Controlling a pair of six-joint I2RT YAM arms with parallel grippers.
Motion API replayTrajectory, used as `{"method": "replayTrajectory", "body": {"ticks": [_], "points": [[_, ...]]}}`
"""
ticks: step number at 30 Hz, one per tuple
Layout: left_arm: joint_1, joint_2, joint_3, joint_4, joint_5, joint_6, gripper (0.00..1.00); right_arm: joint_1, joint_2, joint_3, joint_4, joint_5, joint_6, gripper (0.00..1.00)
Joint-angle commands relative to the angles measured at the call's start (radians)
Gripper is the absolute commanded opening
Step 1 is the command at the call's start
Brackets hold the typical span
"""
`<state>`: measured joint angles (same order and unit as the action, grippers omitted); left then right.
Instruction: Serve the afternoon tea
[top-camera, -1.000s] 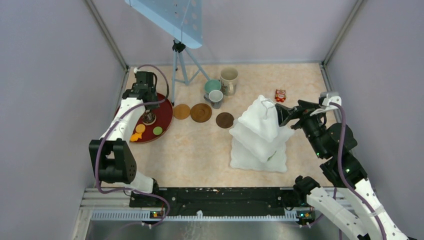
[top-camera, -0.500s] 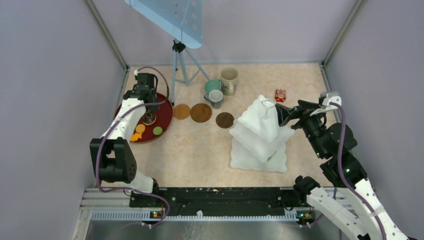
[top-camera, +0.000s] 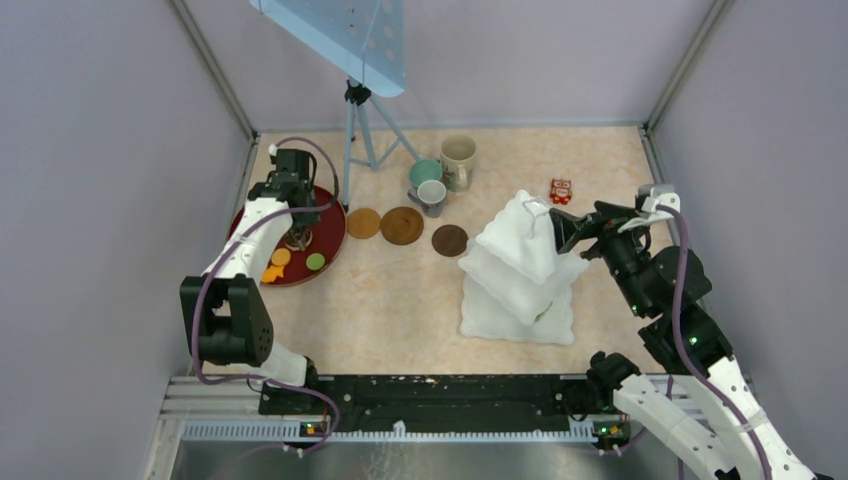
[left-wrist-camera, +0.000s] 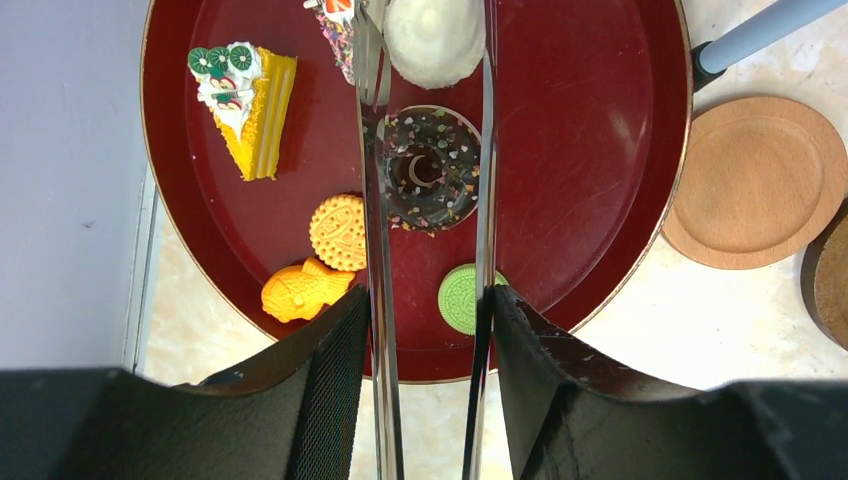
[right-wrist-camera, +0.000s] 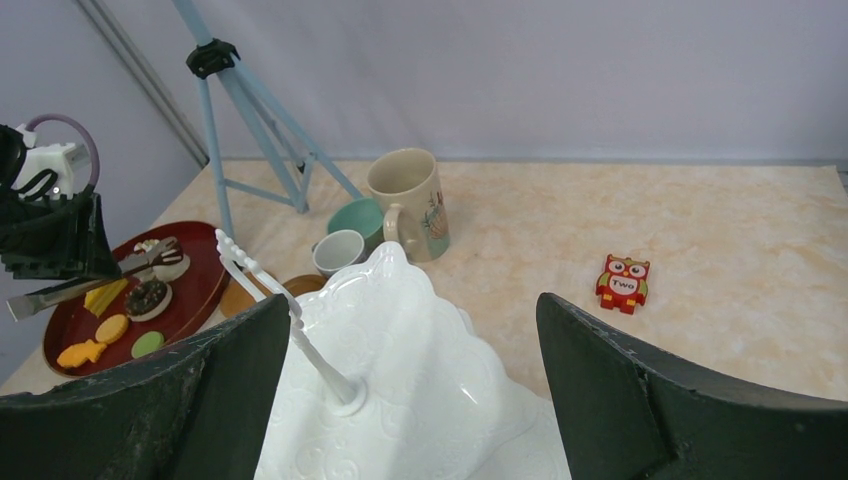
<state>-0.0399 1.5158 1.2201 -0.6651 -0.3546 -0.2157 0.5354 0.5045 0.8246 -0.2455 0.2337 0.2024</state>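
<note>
My left gripper (left-wrist-camera: 425, 300) is shut on the long metal tongs (left-wrist-camera: 375, 230) and hangs over the dark-red tray (left-wrist-camera: 600, 150). The tong tips straddle a chocolate sprinkled doughnut (left-wrist-camera: 430, 170). Also on the tray are a white cake (left-wrist-camera: 435, 35), a yellow cake slice (left-wrist-camera: 245, 95), a round cookie (left-wrist-camera: 338, 232), an orange fish cookie (left-wrist-camera: 295, 290) and a green cookie (left-wrist-camera: 460, 298). My right gripper (right-wrist-camera: 412, 300) is open just above the top tier of the white stand (top-camera: 520, 265). The beige mug (top-camera: 458, 158), teal mug (top-camera: 425, 172) and grey mug (top-camera: 432, 195) stand at the back by three coasters (top-camera: 402, 225).
A blue tripod (top-camera: 355, 130) stands at the back left beside the tray. A small red owl block (top-camera: 560, 190) lies right of the mugs. Walls close in the table on the left, the back and the right.
The left wrist has edged slightly over the tray with the tongs still in its grip. The right arm has not moved.
</note>
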Motion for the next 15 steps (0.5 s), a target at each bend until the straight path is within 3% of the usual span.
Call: {"method": "replayTrajectory", "body": {"ticks": [1, 15], "points": [[0.006, -0.035, -0.010, 0.002, 0.014, -0.023, 0.54, 0.012, -0.011, -0.001, 0.051, -0.002, 0.002, 0.91], [0.006, 0.037, 0.022, 0.029, 0.007, -0.010, 0.55, 0.012, -0.018, 0.004, 0.040, 0.013, -0.006, 0.91]]}}
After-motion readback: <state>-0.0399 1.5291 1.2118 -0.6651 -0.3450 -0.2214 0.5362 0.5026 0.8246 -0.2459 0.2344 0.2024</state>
